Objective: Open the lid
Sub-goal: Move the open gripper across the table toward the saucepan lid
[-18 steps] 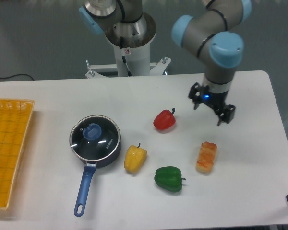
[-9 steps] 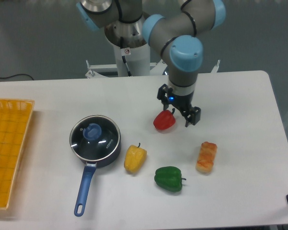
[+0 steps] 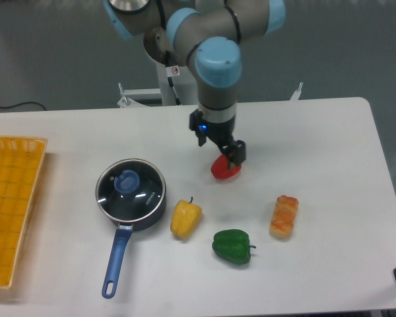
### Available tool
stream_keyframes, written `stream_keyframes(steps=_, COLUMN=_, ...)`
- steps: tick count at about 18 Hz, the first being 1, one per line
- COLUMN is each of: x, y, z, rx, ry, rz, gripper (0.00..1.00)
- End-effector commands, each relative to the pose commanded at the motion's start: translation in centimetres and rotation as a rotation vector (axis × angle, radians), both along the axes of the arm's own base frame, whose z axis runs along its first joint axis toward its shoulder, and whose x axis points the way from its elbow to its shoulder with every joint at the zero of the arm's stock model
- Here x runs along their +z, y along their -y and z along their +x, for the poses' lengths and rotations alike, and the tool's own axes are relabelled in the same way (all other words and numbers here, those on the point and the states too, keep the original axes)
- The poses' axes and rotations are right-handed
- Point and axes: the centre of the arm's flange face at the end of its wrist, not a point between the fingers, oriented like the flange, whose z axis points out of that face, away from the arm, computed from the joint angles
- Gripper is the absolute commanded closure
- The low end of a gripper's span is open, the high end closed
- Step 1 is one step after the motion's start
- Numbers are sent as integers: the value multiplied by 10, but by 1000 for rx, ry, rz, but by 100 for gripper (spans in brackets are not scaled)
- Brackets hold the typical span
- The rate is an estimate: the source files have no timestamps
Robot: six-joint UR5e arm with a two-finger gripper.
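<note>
Gripper on its way to the lid, nothing lifted yet

The gripper [image 3: 219, 145], jaws wide and empty, hangs over the red pepper [image 3: 225, 169]; the lid [image 3: 130, 189] sits closed on the saucepan [image 3: 133, 205], left. Best to centre above the blue knob [image 3: 127, 180], descend straight, pinch, lift vertically.

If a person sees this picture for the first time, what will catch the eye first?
Probably the gripper, hanging just above the red pepper at mid-table. Then the dark blue saucepan to the left, its glass lid on it, and the bright yellow pepper and green pepper nearer the front edge.
</note>
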Motion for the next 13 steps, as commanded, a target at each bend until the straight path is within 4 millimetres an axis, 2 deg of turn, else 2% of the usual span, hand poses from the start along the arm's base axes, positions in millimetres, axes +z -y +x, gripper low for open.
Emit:
stream_keyframes(steps=3, x=-2, y=-13, z=20, rx=7, ry=-24, rz=-30, gripper=0)
stream_keyframes(steps=8, x=-12, y=-23, z=30, rx=-6, ry=-20, rz=-52, gripper=0)
stream_keyframes(steps=13, x=-14, y=-49, z=55, rx=-37, ry=-16, rz=-40, gripper=0)
